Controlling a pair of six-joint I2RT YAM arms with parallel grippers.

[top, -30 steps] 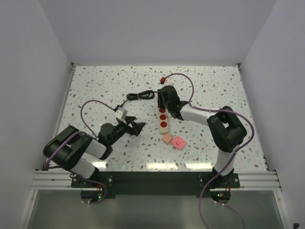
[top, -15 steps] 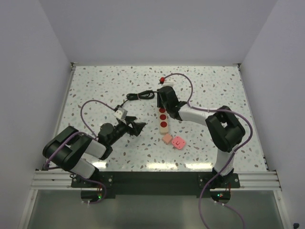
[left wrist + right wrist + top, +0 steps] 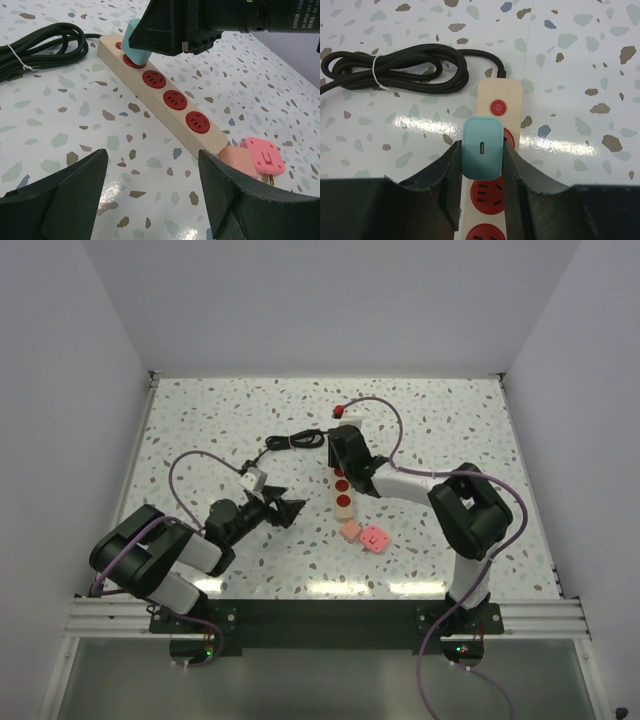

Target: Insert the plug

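The cream power strip [image 3: 212, 136] lies flat on the speckled table [image 3: 60, 130], with three red sockets free. The left gripper [image 3: 151, 167] hangs near it, jaws wide and empty. The right gripper [image 3: 481, 156] clamps the teal plug [image 3: 482, 142] over the socket beside the switch [image 3: 498, 107]. The plug looks tilted, so seating appears incomplete. Pressing it home and releasing it remain.

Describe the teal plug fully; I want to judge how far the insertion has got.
The teal plug is a small rounded-corner block, smooth plastic by its look, with a slot-shaped port in its upper face. The right gripper pinches it between its black fingers. It stands, leaning slightly, on the power strip, over the red socket nearest the round switch. Its prongs are hidden, so depth cannot be told.
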